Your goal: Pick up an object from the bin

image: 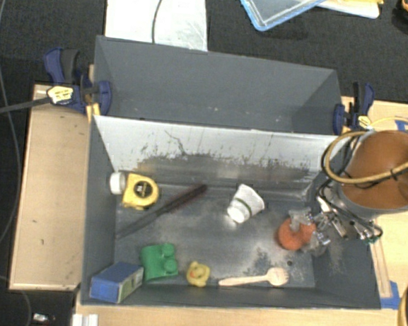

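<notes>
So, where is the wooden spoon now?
In the camera view the wooden spoon lies by the front wall of the bin, right of the yellow duck and below the orange-red ball.

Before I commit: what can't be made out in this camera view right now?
1. Hidden: the right side of the orange-red round thing, behind the pincer; contact between them cannot be told.
2. Hidden: the right end of the bin, under the arm's orange cover.
3. Too small: the small yellow thing near the front; its kind is unclear.
4. Partly hidden: the white round thing, behind the yellow tape measure.
</notes>
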You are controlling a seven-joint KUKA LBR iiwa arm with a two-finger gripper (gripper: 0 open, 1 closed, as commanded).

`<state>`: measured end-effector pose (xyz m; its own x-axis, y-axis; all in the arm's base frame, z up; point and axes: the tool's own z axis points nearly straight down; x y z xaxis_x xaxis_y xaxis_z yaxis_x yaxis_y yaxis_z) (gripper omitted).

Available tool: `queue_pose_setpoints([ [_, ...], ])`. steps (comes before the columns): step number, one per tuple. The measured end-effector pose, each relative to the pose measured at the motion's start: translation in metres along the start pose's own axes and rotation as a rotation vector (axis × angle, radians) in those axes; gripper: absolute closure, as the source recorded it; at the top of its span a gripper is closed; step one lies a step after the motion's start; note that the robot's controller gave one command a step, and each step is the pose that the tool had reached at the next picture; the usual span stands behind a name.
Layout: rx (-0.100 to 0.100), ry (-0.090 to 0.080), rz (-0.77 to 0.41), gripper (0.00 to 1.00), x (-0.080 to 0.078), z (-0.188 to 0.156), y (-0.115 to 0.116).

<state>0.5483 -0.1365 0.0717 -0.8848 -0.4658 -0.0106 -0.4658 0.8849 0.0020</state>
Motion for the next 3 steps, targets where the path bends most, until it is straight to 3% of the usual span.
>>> queue_pose_setpoints([
  [1,0.0,0.0,0.002,1.0,0.0,0.0,0.0],
  [2,-0.003,0.003,0.015,1.0,-0.007,-0.065,0.0],
  [3,-0.001,0.001,0.034,1.0,-0.001,-0.144,0.0],
])
